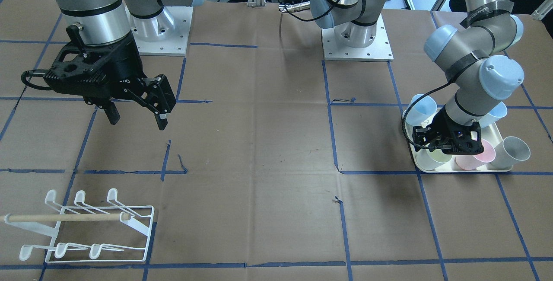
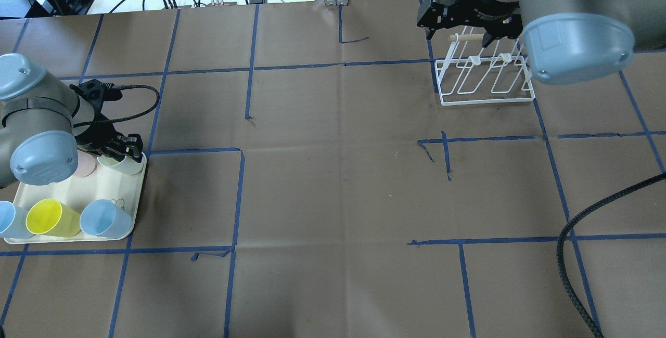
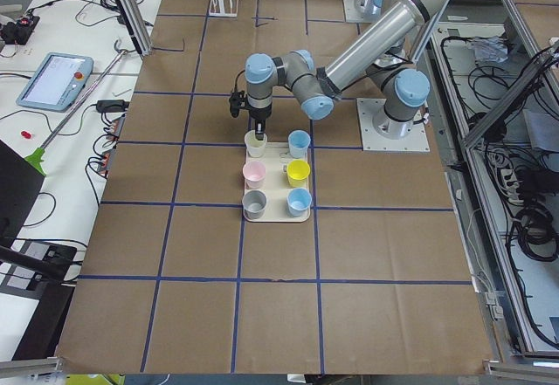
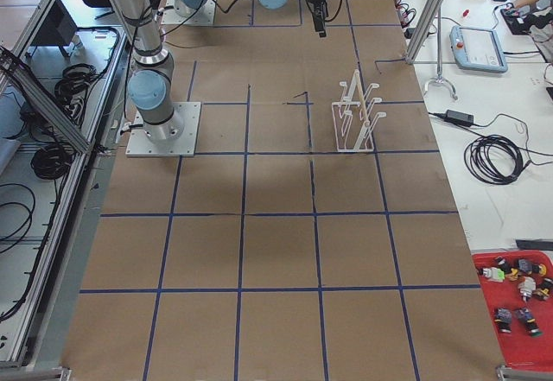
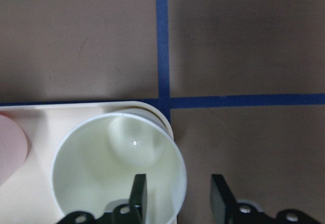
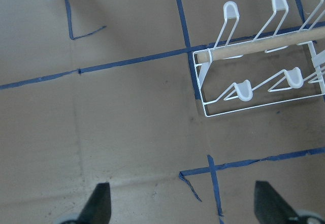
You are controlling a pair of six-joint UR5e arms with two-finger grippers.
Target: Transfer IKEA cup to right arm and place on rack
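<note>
Left end effector point(image 5: 179, 199) is hanging released over the cup point(image 5: 91, 183), and I am straddling its wall at the rim's 3 o'clock in the wrist view. One finger point(image 5: 138, 191) is inside and the other outside, and neither is visibly touching.

The cup is standing mouth-up in the corner of the tray point(image 5: 76, 107), with a pink cup point(image 5: 7, 148) just beside it at 9 o'clock.

To do this pick well, I am judging that I should sink a little further so the pads take plenty of wall. Then I should clench gently, since thin plastic like this probably flexes and could squirt out. Lifting straight up matters, because the tray lip and the pink cup are close.

Right end effector point(image 6: 185, 206) is hovering released above bare desk point(image 6: 127, 117), with the rack point(image 6: 245, 90) at its 1 o'clock, apart.

For the hand-over I am planning to present the cup with its far side free, so the right fingers find room away from mine.
</note>
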